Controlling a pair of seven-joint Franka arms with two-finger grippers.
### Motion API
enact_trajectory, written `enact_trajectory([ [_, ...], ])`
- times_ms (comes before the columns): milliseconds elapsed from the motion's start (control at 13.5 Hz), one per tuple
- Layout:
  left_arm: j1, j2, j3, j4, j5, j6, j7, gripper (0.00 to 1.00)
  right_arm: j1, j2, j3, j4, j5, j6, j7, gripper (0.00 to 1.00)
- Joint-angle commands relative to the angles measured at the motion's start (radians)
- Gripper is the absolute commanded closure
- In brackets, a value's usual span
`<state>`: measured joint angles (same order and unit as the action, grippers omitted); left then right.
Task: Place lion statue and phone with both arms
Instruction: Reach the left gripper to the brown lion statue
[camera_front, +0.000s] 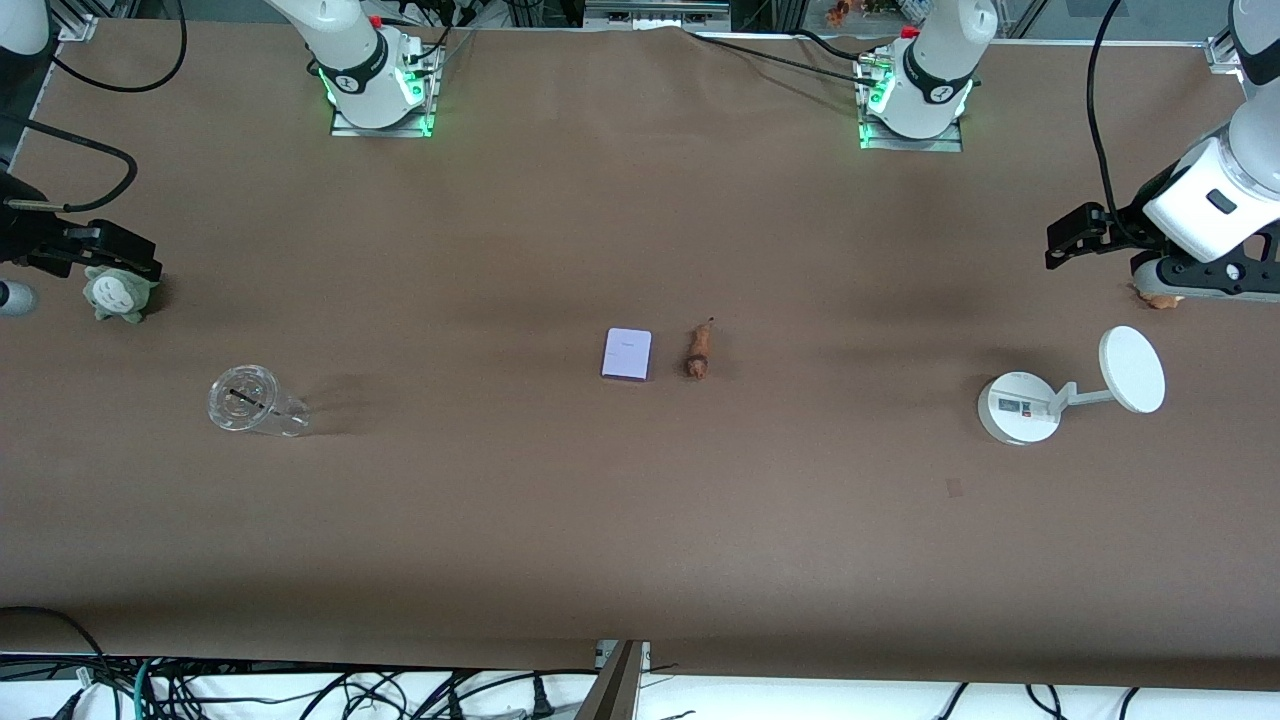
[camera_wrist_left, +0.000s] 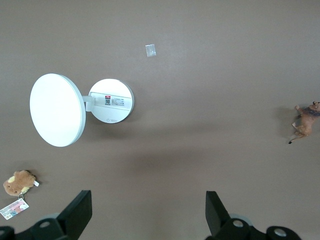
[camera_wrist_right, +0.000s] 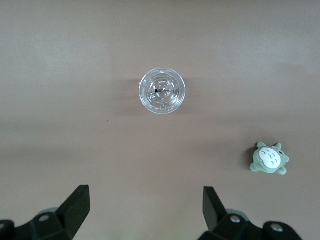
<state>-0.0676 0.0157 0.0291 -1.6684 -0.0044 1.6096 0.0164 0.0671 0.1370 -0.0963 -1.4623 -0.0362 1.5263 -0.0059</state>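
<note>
Phone (camera_front: 627, 354) and lion (camera_front: 698, 352) are found side by side at the middle of the surface (camera_front: 640, 540), just apart. The phone lies flat toward the right arm's end and the lion on its side toward the left arm's end. Neither appears to have been picked up yet, so the task is judged to be only starting.

The brown surface is covered with a plain sheet. Cables are seen along its edges, and the arm bases are bolted at the edge farthest from the front camera.

The left pincer (camera_front: 1062, 243) is held over the left arm's end of the surface, jaws spread wide and empty. The right pincer (camera_front: 138, 262) is held over the right arm's end, likewise spread and empty. Both are kept well apart from the middle.

A white stand (camera_front: 1020, 408) with a disc is placed near the left arm's end. A clear cup (camera_front: 245, 400) is stood near the right arm's end. A green plush (camera_front: 120, 296) is seen under the right pincer, and a brown plush (camera_front: 1158, 296) beside the left one.
</note>
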Motion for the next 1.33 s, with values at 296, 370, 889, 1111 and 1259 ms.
enact_trajectory([
  [296,0.003,0.021,0.002,0.038,-0.019,-0.023,0.008,0.00,-0.009,0.007,0.004,0.022,-0.002,-0.017,-0.002,0.00],
  [370,0.003,0.021,0.002,0.038,-0.019,-0.023,0.016,0.00,-0.009,0.007,0.004,0.022,-0.002,-0.017,-0.002,0.00],
  [889,-0.021,0.036,-0.006,0.035,-0.045,-0.054,0.007,0.00,-0.009,0.007,0.004,0.022,-0.002,-0.017,-0.002,0.00],
  [1111,-0.055,0.069,-0.018,0.035,-0.104,-0.045,-0.015,0.00,-0.009,0.007,0.004,0.022,-0.002,-0.017,-0.002,0.00],
  [1259,-0.086,0.102,-0.061,0.035,-0.104,0.013,-0.116,0.00,-0.009,0.007,0.004,0.020,-0.002,-0.017,-0.002,0.00],
])
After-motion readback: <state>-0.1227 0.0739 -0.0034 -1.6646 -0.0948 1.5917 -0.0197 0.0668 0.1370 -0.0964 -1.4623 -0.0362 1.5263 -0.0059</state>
